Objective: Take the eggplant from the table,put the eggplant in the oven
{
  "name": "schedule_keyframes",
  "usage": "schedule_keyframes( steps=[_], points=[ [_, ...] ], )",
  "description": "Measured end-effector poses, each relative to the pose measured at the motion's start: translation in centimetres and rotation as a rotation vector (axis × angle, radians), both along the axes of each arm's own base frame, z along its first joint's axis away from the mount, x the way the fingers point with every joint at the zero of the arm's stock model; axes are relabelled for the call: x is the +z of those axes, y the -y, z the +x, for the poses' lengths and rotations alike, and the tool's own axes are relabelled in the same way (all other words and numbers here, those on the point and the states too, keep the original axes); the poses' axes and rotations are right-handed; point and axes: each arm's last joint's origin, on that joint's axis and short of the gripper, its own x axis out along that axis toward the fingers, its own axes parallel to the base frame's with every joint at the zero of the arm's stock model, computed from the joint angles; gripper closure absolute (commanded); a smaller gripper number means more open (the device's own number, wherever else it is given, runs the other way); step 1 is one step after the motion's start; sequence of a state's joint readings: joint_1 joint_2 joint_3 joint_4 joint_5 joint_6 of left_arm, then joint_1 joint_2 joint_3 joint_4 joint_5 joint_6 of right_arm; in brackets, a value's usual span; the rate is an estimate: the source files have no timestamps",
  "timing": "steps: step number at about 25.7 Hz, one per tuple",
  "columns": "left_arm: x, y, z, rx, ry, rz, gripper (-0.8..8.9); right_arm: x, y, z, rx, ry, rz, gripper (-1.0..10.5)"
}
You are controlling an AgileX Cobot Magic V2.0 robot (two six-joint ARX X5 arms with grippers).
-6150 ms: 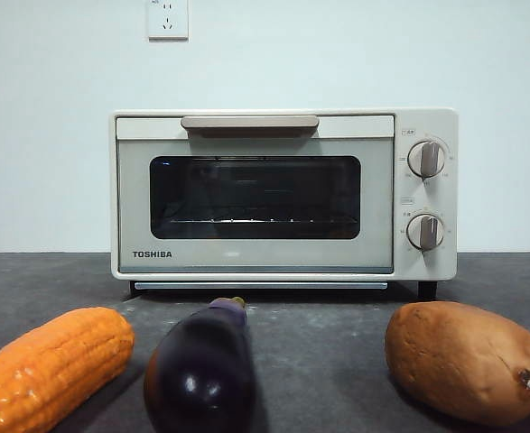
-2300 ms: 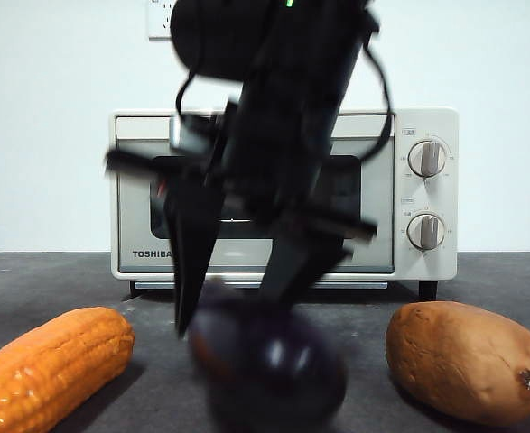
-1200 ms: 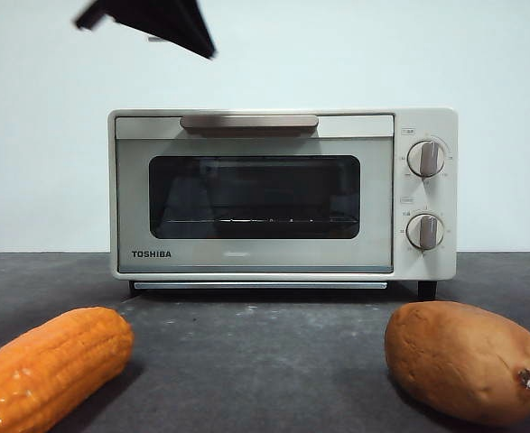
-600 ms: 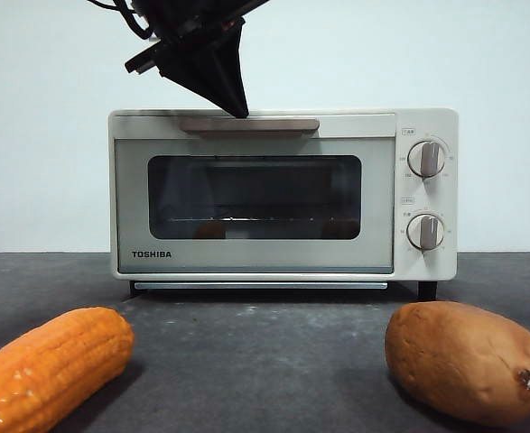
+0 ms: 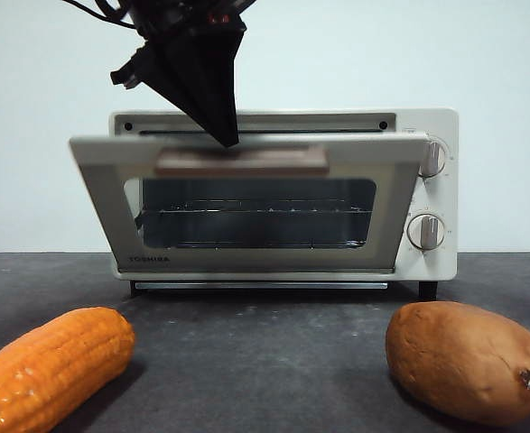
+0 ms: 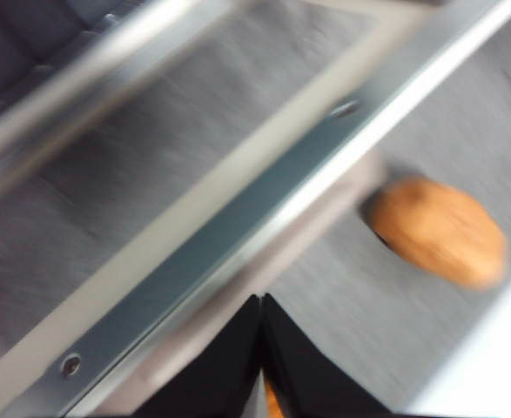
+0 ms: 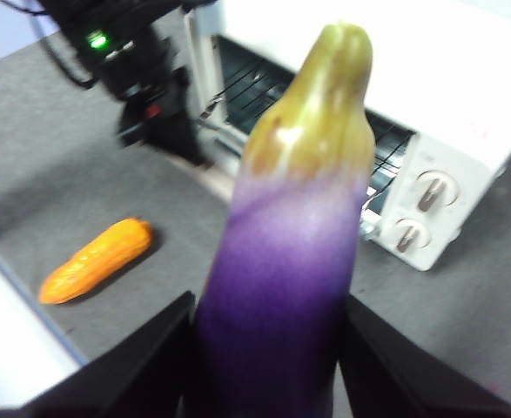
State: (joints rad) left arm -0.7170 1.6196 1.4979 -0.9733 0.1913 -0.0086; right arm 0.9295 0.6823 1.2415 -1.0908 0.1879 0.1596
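Nearest in the front view, the ridged orange corn cob [image 5: 48, 368] lies on the flat dark grey speckled counter [image 5: 265, 361], in front of the oven and toward its left side. The brown rough-skinned sweet potato [image 5: 468, 361] lies on the same counter in front of the oven's right side, well apart from the corn cob. The stretch of counter between them holds nothing.

Behind them stands the cream-beige boxy TOSHIBA toaster oven [image 5: 432, 262] with two round knobs on its right part. Its dark glass door [image 5: 246, 212] is tilted partly open, hinged at the bottom, and the wire rack [image 5: 255, 216] shows through the glass. The black left end effector [image 5: 221, 135] comes down from above the oven, and its tip touches the tan bar handle [image 5: 242, 162] at the door's upper edge. In the left wrist view its two jaws are closed together with no gap, and nothing is between them, just at the door's frame.

The glossy dark purple eggplant [image 7: 294, 252] with the pale greenish stem cap is not on the counter. The right end effector [image 7: 268, 366] is grasping it between its two black jaws, and it is held upright in the air, above the counter and in front of the oven.
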Motion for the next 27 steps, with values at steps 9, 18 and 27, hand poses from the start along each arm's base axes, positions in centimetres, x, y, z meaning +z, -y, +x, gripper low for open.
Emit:
schedule_keyframes(
  steps=[9,18,27],
  points=[
    [6.3,-1.6,-6.3,-0.063,0.232,-0.145,8.07,-0.1,-1.9,1.5,0.012,0.032,-0.074,7.8],
    [4.3,-5.9,-7.9,0.177,0.372,-0.1,8.08,-1.2,-5.9,4.5,0.075,0.033,-0.221,7.8],
    [-0.7,-11.4,-8.8,0.41,0.356,-0.121,8.08,-3.8,-12.2,9.2,0.177,0.099,-0.363,7.8]
  ],
)
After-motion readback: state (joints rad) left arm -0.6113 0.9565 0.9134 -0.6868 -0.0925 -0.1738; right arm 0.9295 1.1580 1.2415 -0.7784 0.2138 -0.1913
